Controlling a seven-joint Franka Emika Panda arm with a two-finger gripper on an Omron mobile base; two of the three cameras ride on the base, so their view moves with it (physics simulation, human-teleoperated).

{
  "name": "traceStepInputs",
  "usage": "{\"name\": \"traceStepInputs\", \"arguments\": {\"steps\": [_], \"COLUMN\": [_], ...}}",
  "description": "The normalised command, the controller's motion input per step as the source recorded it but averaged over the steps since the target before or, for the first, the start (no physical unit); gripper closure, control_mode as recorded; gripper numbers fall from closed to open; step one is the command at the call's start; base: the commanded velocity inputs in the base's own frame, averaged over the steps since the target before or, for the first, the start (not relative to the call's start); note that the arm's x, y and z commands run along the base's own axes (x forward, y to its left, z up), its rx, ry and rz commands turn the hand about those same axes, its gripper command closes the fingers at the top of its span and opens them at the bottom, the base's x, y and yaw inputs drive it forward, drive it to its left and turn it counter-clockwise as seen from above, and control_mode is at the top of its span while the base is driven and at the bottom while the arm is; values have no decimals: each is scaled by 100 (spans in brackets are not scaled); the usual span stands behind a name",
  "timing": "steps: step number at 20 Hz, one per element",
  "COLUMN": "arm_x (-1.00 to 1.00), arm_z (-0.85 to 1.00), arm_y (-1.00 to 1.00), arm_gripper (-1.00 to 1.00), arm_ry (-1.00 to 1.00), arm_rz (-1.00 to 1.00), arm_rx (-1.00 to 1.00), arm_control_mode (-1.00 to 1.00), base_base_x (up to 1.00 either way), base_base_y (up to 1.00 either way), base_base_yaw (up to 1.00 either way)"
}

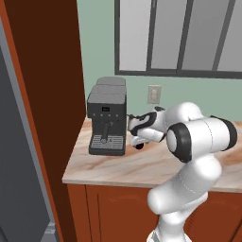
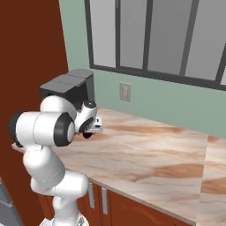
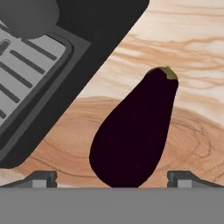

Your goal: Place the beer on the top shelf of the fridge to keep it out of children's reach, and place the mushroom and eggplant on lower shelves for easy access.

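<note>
The counter (image 1: 142,165) is a slab of pale marbled stone, cream streaked with tan and rust-brown veins; it rests on reddish-brown wooden cabinets (image 2: 132,209) whose doors carry slim grey handles. Behind it rises a pale green wall (image 2: 176,103) with a cream outlet plate (image 1: 154,94) set into it; above that runs a window (image 2: 154,35) with dark frame bars and grey panes. To the left of the counter stands a tall red-brown panel (image 1: 42,94); beside it, at the left edge of the left base view, a grey surface (image 1: 16,179) fills the edge of the picture. A dark grey coffee machine (image 1: 107,118) sits at the left end of the counter, against the wall, with a slotted drip tray (image 3: 26,65) at its foot.

The eggplant (image 3: 135,131) lies on the stone just beside the machine's base, glossy and nearly black, its small greenish stem end pointing away from the hand; in the hand view it sits between the two finger tips (image 3: 41,178). The gripper (image 3: 113,181) is spread wide, low over the counter, with its tips either side of the eggplant's broad end; whether they touch it cannot be told.
</note>
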Motion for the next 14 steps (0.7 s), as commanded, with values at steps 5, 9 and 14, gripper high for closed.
{"name": "traceStepInputs", "arguments": {"steps": [5,9,14], "arm_x": [25,27,22], "arm_z": [-16,-21,-26], "arm_y": [0,0,0], "arm_gripper": [-100,-100,-100], "arm_ry": [0,0,0], "arm_rz": [0,0,0], "arm_rx": [0,0,0], "arm_control_mode": [-100,-100,-100], "base_base_x": [0,0,0], "base_base_y": [0,0,0], "base_base_yaw": [0,0,0]}}
